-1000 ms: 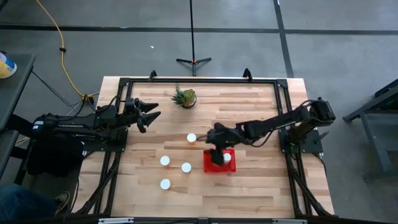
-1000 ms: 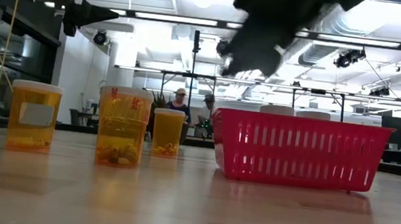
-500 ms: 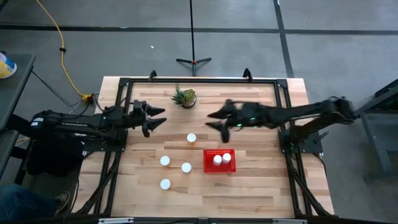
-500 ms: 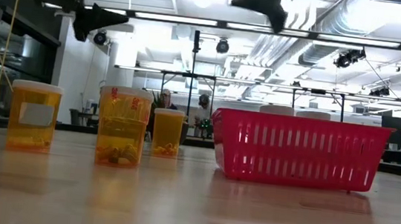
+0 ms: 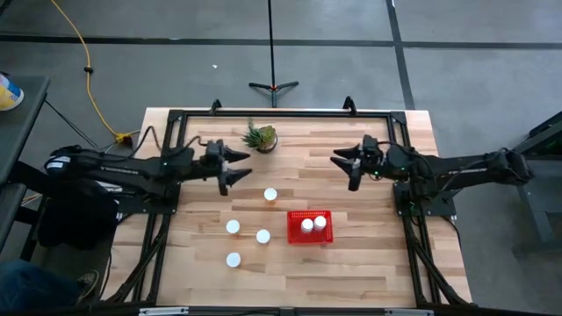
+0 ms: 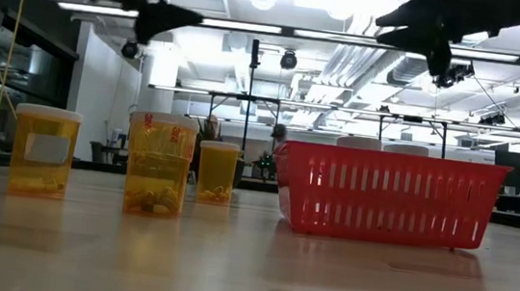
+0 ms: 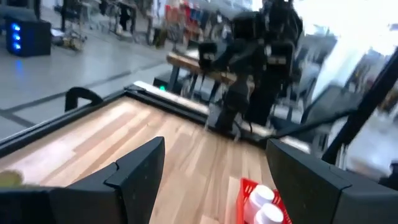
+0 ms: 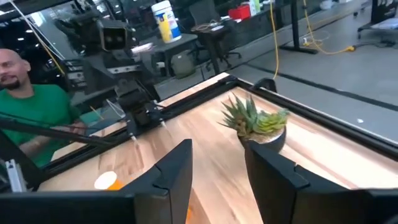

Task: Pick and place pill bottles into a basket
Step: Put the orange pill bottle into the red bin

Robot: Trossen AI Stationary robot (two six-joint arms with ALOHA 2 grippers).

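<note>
2 bottles [image 5: 312, 225] stand in the basket [image 5: 295, 235]; 4 bottles [image 5: 270, 195] wait on the table [image 5: 369, 263] to its left. The left gripper [image 5: 230, 168] hangs wide open and empty, high and just left of the far bottle, so I judge it must go down over that cap. The right gripper [image 5: 347, 168] is empty, fingers partly apart, far right of the basket. Only the low view shows the orange bodies [image 6: 156, 163]; the right wrist view shows a person [image 8: 28, 115].

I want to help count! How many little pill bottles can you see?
6. Two stand inside the red basket, at and. Four wait on the table: and. None seems hidden.
</note>
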